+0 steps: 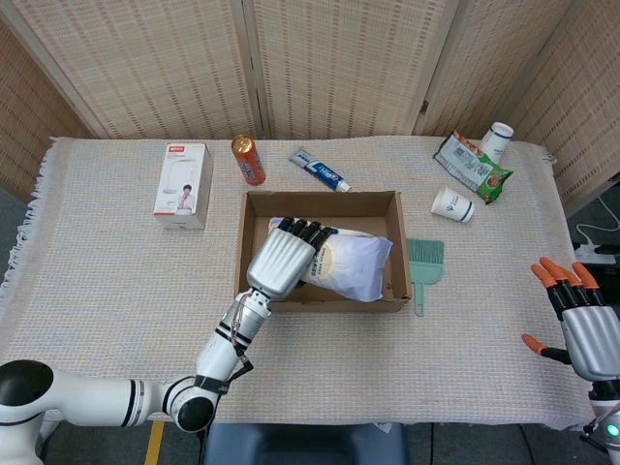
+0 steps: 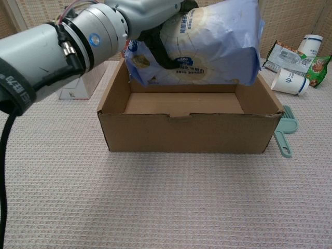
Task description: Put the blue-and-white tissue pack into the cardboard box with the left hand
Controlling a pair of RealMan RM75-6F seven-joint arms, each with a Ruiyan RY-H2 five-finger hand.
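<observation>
My left hand (image 1: 285, 260) grips the blue-and-white tissue pack (image 1: 351, 266) and holds it in the air over the open cardboard box (image 1: 254, 208). In the chest view the tissue pack (image 2: 207, 44) hangs above the cardboard box (image 2: 187, 132), with dark fingers (image 2: 161, 52) wrapped round its left end and my left forearm reaching in from the left. My right hand (image 1: 581, 320) waits at the table's right edge, fingers spread, holding nothing.
A white carton (image 1: 183, 184), an orange can (image 1: 248, 159) and a toothpaste tube (image 1: 320, 170) lie behind the box. A green brush (image 1: 423, 266) sits right of it. Paper cups (image 1: 452, 204) and a snack bag (image 1: 472, 168) are at the back right.
</observation>
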